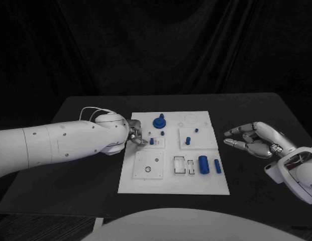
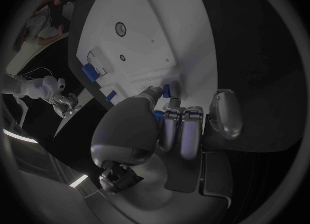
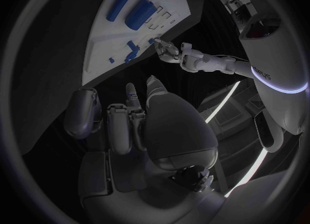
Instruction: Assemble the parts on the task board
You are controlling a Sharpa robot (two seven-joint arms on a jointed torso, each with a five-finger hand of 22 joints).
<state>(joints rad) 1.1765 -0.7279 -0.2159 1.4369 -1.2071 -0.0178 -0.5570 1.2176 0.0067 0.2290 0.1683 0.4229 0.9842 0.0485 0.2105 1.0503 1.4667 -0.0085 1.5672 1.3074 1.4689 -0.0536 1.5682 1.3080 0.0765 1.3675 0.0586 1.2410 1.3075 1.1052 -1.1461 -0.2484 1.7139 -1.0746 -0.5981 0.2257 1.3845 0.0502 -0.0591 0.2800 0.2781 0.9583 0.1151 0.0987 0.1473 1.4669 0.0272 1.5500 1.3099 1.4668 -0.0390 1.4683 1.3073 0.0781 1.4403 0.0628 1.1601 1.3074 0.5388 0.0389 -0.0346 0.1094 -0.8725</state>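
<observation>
task board (image 1: 199, 186) flat on black table (image 1: 76, 191), left hand (image 1: 132, 134) closing near small blue part (image 2: 169, 90), right hand (image 1: 253, 140) empty, fingers apart

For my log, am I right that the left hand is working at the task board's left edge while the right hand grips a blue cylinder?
Not quite: the head view shows the right hand off the task board, holding nothing. The left hand is indeed at the board's left edge.
</observation>
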